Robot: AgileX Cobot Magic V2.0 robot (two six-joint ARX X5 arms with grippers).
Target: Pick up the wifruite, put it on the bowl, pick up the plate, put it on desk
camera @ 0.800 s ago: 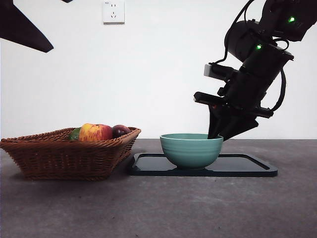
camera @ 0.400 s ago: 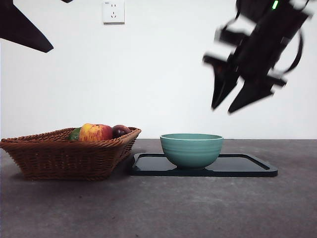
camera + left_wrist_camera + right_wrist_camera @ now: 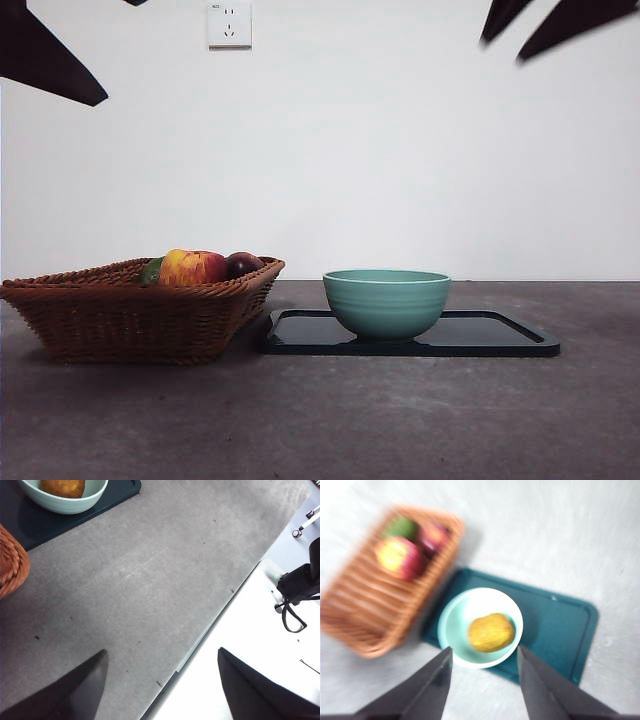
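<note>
The orange-brown wifruite (image 3: pixel 491 632) lies inside the teal bowl (image 3: pixel 454 625), and it also shows in the bowl (image 3: pixel 75 505) as the wifruite (image 3: pixel 62 486) in the left wrist view. In the front view the bowl (image 3: pixel 386 303) hides it. The bowl stands on the plate (image 3: pixel 500 335), a dark flat rectangular tray (image 3: pixel 555 630). My right gripper (image 3: pixel 485 680) hangs open and empty high above the bowl; only its tips (image 3: pixel 505 45) show at the top right of the front view. My left gripper (image 3: pixel 162 680) waits open over bare desk (image 3: pixel 150 580), away from the bowl.
A wicker basket (image 3: pixel 130 310) stands left of the plate, almost touching it. It holds a red-yellow apple (image 3: pixel 193 267), a dark purple fruit (image 3: pixel 243 263) and a green one (image 3: pixel 402 527). The desk's edge (image 3: pixel 200 640) runs near my left gripper.
My right gripper has risen from just behind the bowl's right rim to the top edge of the front view, and has opened wider. Bowl, plate and basket have not moved.
</note>
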